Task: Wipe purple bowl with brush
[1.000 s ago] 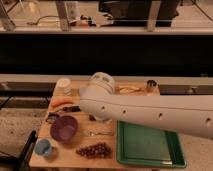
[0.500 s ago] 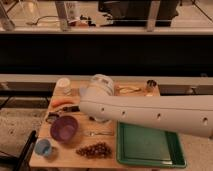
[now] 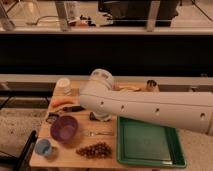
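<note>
1 purple bowl (image 3: 64, 128) | 1 brush (image 3: 75, 108) near it | gripper (image 3: 96, 116) under arm, state: cannot tell

The bowl (image 3: 64, 127) is set near the tabletop's (image 3: 67, 160) left edge, the brush (image 3: 75, 108) laid just behind it. A cup (image 3: 43, 147) is placed at the front-left corner, a tray (image 3: 150, 145) at the front-right. The claw (image 3: 100, 117) is held over the middle, right of the bowl.

One bowl (image 3: 64, 129), one cup (image 3: 43, 147), one tray (image 3: 146, 145)
</note>
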Robot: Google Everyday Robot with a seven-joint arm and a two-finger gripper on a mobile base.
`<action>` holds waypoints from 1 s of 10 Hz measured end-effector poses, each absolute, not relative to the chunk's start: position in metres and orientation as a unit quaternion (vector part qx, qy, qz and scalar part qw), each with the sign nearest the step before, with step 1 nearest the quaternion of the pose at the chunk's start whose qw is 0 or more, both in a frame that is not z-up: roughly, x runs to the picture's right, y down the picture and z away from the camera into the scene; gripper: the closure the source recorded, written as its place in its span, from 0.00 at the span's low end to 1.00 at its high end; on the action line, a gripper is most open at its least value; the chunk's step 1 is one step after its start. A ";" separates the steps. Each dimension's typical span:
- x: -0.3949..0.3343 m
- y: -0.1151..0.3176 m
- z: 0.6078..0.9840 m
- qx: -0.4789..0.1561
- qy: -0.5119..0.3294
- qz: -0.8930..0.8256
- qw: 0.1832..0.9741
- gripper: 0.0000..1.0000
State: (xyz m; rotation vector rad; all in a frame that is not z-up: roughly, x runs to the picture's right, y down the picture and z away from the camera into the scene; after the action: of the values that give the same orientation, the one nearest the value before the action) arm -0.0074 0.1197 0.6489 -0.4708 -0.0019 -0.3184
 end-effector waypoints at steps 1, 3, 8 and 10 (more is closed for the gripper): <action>-0.008 0.125 0.653 -0.233 0.000 -0.150 0.961 0.68; -0.021 0.133 0.659 -0.231 -0.009 -0.149 0.961 0.48; -0.042 0.132 0.672 -0.222 -0.047 -0.146 0.963 0.20; -0.045 0.120 0.687 -0.220 -0.077 -0.135 0.963 0.20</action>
State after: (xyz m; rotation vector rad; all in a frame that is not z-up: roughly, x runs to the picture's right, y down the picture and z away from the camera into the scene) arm -0.0448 0.1203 0.6865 -0.4465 -0.1569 -0.2728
